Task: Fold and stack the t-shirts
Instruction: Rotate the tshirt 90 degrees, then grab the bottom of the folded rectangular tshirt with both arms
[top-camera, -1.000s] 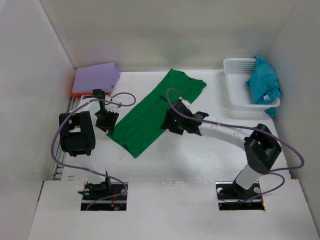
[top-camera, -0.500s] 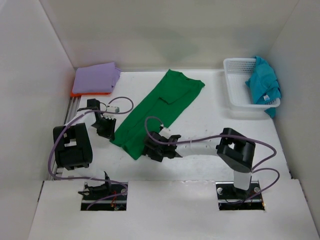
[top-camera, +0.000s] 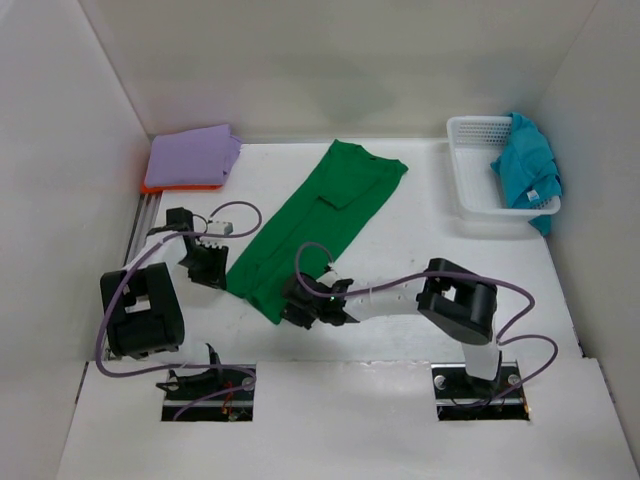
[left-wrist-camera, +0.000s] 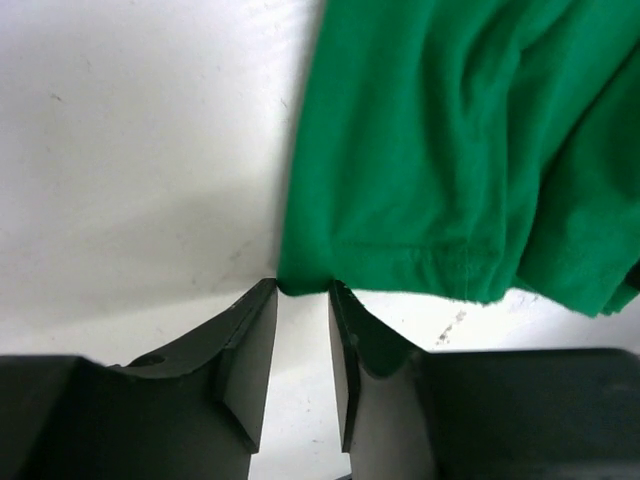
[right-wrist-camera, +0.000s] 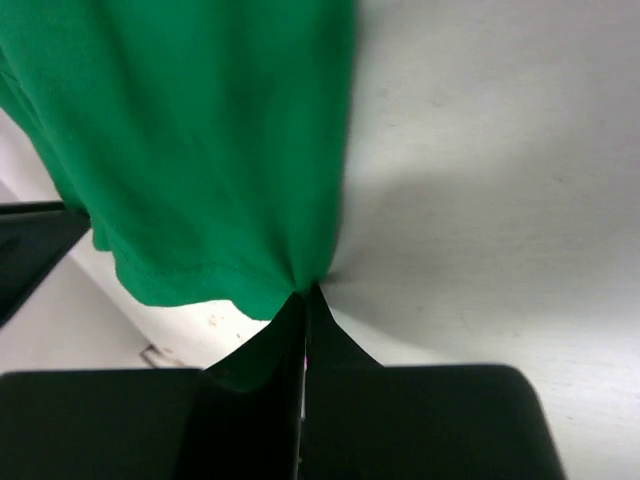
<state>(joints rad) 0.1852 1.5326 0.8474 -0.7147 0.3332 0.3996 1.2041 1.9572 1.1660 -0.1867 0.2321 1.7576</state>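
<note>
A green t-shirt (top-camera: 320, 215), folded into a long strip, lies diagonally across the table. My right gripper (top-camera: 293, 305) is at its near end, shut on the hem's right corner (right-wrist-camera: 290, 285). My left gripper (top-camera: 220, 272) is at the hem's left corner. Its jaws (left-wrist-camera: 303, 290) stand a little apart, with the cloth corner between their tips and bare table showing in the gap behind. A folded lavender t-shirt (top-camera: 193, 155) lies on an orange one (top-camera: 160, 187) at the back left. A teal t-shirt (top-camera: 525, 165) hangs crumpled over the basket.
The white mesh basket (top-camera: 462, 170) stands at the back right against the wall. White walls close in the table on the left, back and right. A metal rail (top-camera: 140, 215) runs along the left edge beside my left arm.
My right arm swung from the shirt's middle to its near right corner and shut there. My left gripper slid nearer along the left edge to the near left corner.
</note>
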